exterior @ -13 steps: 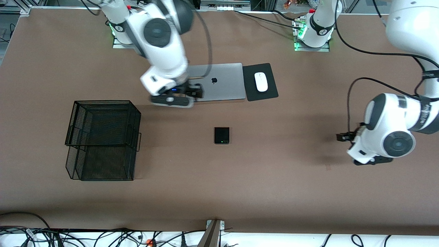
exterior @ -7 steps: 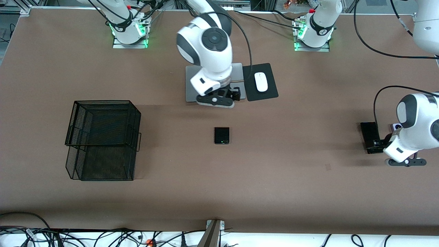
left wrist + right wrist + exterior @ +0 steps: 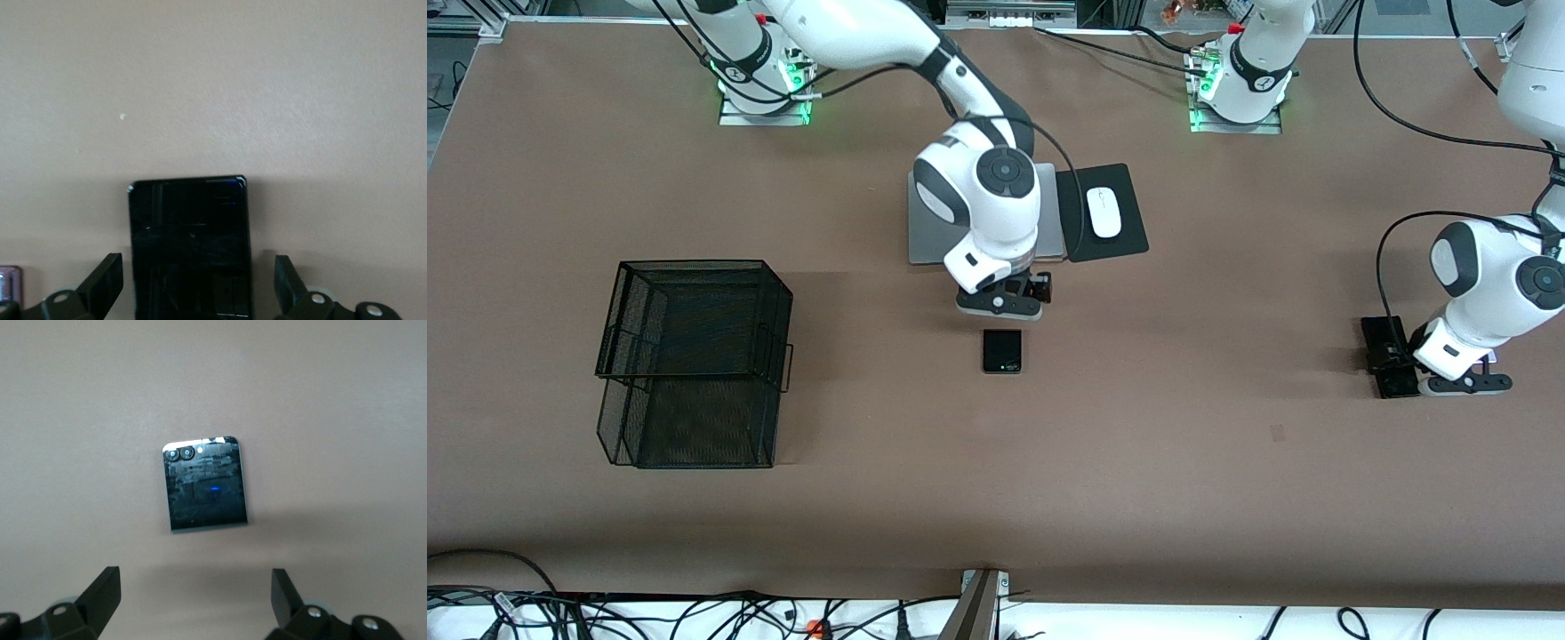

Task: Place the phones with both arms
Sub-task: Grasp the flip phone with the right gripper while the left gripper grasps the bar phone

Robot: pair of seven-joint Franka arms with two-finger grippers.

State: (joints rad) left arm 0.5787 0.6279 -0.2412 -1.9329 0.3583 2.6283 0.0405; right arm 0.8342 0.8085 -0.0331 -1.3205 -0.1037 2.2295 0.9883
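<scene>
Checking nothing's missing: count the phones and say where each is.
3. Folded black phone mid-table, right gripper over the table beside it; slim black slab at the left arm's end, under the left gripper; lavender phone beside the slab, mostly hidden.

Mouse [image 3: 1104, 212] on pad [image 3: 1125, 238], beside laptop [image 3: 925, 233], folded phone [image 3: 1002, 350] nearer camera

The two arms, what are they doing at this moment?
Each arm is over a phone, and nothing is held yet. The right gripper, open, hangs just short of the folded phone in the middle of the table. The left gripper, open, is over the slim phone at the left arm's end, with one finger on either side. The mesh basket stands at the right arm's end.
</scene>
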